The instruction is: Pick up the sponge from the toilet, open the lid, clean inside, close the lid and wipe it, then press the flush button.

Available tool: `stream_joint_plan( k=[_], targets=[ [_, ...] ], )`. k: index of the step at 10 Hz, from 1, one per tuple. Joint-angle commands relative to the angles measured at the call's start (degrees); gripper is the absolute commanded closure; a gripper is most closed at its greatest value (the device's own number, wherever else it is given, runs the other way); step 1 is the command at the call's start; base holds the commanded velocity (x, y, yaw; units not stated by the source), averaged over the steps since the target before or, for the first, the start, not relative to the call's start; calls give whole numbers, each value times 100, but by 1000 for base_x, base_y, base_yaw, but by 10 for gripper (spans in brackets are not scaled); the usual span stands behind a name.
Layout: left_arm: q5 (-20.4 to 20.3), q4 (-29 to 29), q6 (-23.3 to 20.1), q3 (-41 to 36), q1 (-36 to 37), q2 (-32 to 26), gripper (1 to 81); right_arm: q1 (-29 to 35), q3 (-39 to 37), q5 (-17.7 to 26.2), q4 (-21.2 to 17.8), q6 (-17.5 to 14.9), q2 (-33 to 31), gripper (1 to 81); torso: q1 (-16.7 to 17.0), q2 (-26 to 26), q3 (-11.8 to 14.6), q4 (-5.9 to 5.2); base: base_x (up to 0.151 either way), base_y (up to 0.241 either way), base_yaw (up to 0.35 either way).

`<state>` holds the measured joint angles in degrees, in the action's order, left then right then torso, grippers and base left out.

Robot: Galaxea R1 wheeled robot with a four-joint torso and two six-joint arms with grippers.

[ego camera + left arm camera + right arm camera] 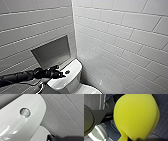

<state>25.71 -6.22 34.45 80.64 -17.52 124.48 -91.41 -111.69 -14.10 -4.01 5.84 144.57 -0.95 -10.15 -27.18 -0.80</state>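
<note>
Although I cannot verify the scrubbing or the wiping, I judge the task to be at its last step, with only the flush left to do.

Toilet [72, 83]: white and glossy, set into the corner, with its tank top facing the head camera.

Lid [88, 90]: only a sliver shows at the lower edge. It looks lowered over the bowl, which fits the closing step being done.

Sponge [136, 116]: bright yellow, bulged and creased, pressed close against the right wrist camera. I read the right gripper [139, 139] as clamped on it, so the pick-up is done. It hangs over a dark gridded floor [162, 120], away from the tank.

Left gripper [59, 74]: reaches in over the tank top, with its tip just beside the flush button [67, 72]. I cannot tell whether it touches the button, nor whether this gripper is apart or together. In the left wrist view the button sits round and metallic in the middle of the tank top, with nothing on it.

Surroundings: tiled walls [120, 37] close in on two sides, so I have little room to swing the arm. A recessed niche [52, 51] sits in the wall behind the tank. Nothing stands between the left gripper and the button.
</note>
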Motion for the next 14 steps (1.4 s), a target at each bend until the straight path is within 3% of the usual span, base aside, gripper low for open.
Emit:
stream_joint_plan(
  k=[1, 4, 8, 9, 14],
  targets=[
    [461, 15, 360, 530, 1114, 244, 811, -5, 87, 373, -21, 5, -119, 811, 0, 0, 0, 0, 0, 0, 0],
    [734, 24, 378, 1294, 1421, 736, 811, 3, 78, 373, -30, 5, -66, 811, 0, 2, -2, 0, 0, 0, 0],
    [927, 6, 378, 1991, 1694, 1168, 811, -5, 78, 373, -47, 5, -57, 811, 0, 2, -521, 0, 0, 0, 0],
    [935, -20, 378, 2008, 1738, 1202, 811, 3, 61, 373, -56, 5, -57, 811, -2, 4, -376, 0, 0, 0, 0],
    [945, -248, 378, 2552, 1888, 1484, 811, 12, 26, 373, -47, 5, -57, 811, -7, 11, -496, 2, 0, 0, 0]
  ],
)
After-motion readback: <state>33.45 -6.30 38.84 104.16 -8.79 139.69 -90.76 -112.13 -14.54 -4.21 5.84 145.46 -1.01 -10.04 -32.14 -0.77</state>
